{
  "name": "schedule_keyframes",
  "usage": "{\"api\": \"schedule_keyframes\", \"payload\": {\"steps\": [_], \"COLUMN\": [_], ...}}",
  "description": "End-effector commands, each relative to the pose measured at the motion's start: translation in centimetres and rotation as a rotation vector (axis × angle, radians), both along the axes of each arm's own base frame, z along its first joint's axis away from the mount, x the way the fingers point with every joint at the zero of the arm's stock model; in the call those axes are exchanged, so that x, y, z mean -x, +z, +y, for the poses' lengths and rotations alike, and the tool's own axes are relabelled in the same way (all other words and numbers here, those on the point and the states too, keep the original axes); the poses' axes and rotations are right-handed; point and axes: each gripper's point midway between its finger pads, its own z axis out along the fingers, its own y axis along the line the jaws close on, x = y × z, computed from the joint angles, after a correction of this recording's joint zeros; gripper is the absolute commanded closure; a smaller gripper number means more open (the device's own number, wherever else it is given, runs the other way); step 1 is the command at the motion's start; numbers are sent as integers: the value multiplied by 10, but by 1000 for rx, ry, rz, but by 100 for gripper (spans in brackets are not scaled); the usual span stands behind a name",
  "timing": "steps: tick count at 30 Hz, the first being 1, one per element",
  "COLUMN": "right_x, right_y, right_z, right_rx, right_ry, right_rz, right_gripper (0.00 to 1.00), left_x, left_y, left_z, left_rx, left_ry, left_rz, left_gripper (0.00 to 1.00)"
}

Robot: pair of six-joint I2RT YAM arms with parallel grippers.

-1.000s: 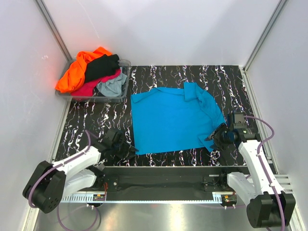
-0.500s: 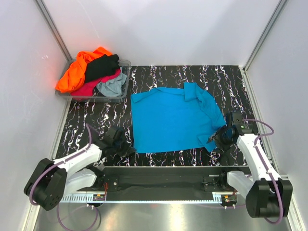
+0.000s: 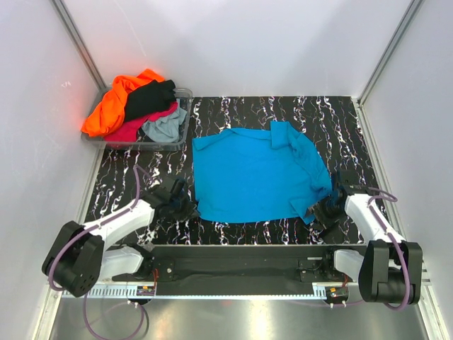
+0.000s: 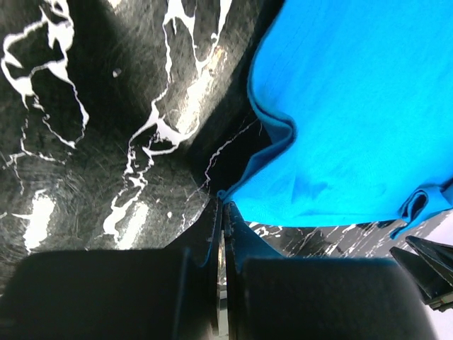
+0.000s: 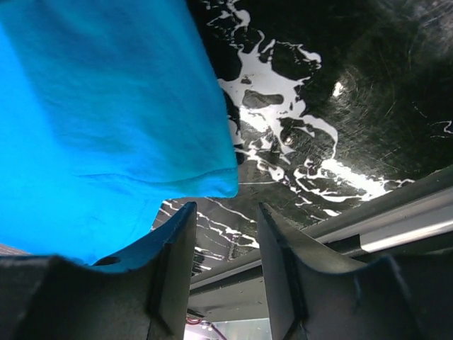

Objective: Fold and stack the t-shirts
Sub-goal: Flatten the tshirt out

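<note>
Left gripper [image 4: 224,219] clenched on near corner of turquoise t-shirt [image 3: 255,177]; right gripper [image 5: 225,212], jaws parted, seemingly holds nothing: close it before lifting.

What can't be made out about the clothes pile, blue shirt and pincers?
Top view: what lies lowest in the clear plastic bin, under the orange cloth t-shirt and black cloth t-shirt.
Left wrist view: whether the shut left pincer grips a corner of the turquoise-blue cloth t-shirt; the fingers hide the contact.
Right wrist view: that shirt's edge, behind one finger of the open right pincer.
</note>
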Motion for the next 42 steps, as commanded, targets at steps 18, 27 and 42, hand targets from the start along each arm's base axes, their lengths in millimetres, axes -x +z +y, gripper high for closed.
{"api": "schedule_keyframes", "payload": {"steps": [18,27,42], "right_x": [-36,-40,-43], "right_y": [-10,-15,-20], "right_z": [-10,-28,-40], "right_rx": [40,148,207], "right_ry": [-64,-214,-286], "right_rz": [-28,-49,-111], "right_gripper": [47,55,87], "left_x": [-19,-20,-15], "left_y": [13,12,7], "left_z": [-2,0,5], "left_rx": [38,50,57], "left_ry": [-1,15,34], "left_rz": [-50,-42,-22], "left_gripper": [100,100,100]}}
